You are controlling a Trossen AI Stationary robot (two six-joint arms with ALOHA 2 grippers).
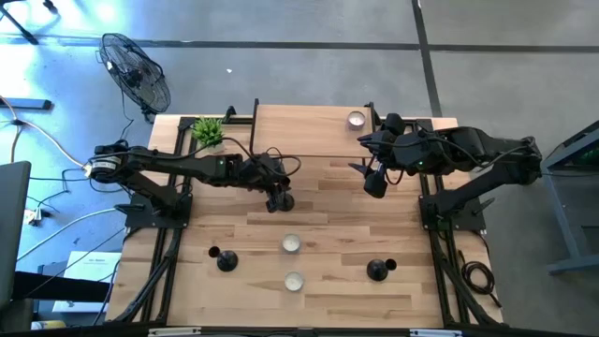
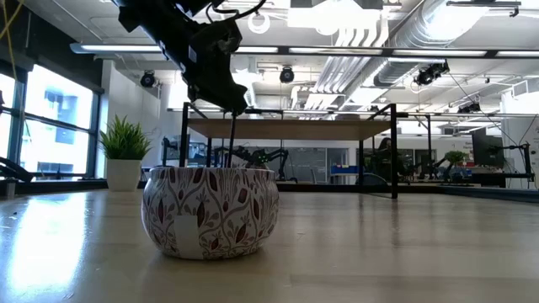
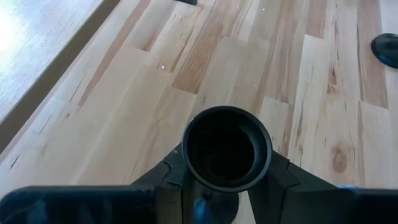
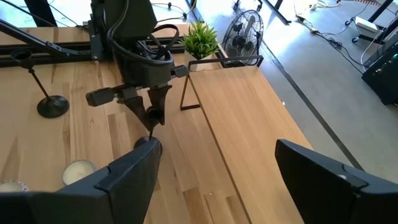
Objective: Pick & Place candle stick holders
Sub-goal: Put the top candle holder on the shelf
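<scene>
The left gripper [image 1: 280,197] clamps a black round-cupped candle stick holder [image 3: 227,148] above the pale wooden table [image 1: 328,271]. The right gripper [image 1: 372,176] hovers with fingers spread, holding nothing.

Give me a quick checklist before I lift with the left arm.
1. Left gripper closed on both sides of the candle holder cup: ok.
2. Stem upright under the left gripper, low view: ok.
3. Held candle holder's base off the table: cannot tell; the patterned bowl hides it.
4. Right gripper open, empty, well apart from the left gripper: ok.
5. Other two holders clear of the left gripper: ok.
</scene>
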